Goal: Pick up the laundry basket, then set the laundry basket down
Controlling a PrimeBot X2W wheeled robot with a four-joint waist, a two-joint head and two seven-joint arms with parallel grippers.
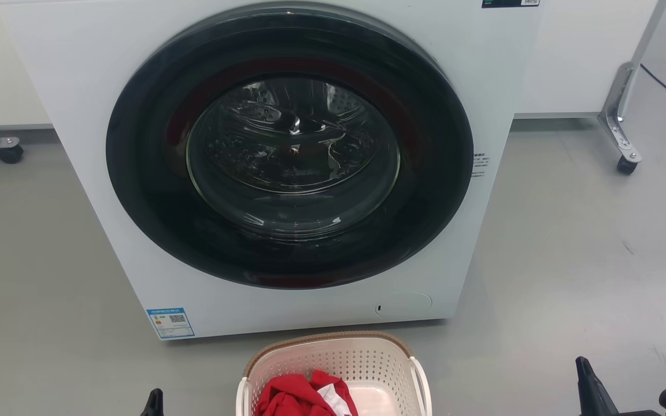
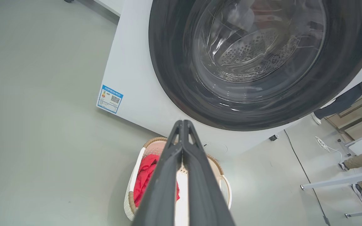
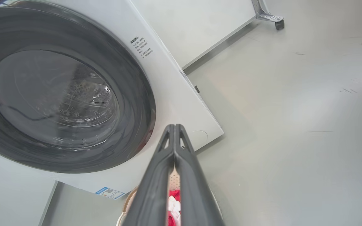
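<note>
The laundry basket (image 1: 333, 340) stands on the grey floor just in front of the washing machine, cream with a brown rim and white side handles. A red garment (image 1: 292, 396) with a bit of white cloth lies in it. My left gripper (image 1: 154, 401) pokes up at the bottom edge, left of the basket and apart from it. My right gripper (image 1: 586, 372) is far to the basket's right. In the left wrist view the left gripper (image 2: 183, 124) is shut and empty above the laundry basket (image 2: 136, 171). The right gripper (image 3: 174, 127) is shut too, with the laundry basket (image 3: 127, 201) partly hidden behind it.
The white washing machine (image 1: 107, 69) with its closed round dark door (image 1: 289, 144) rises right behind the basket. A wheeled metal leg (image 1: 619, 124) stands at the back right and a caster (image 1: 9, 153) at the back left. People's legs and shoes (image 2: 358, 160) show beyond the machine.
</note>
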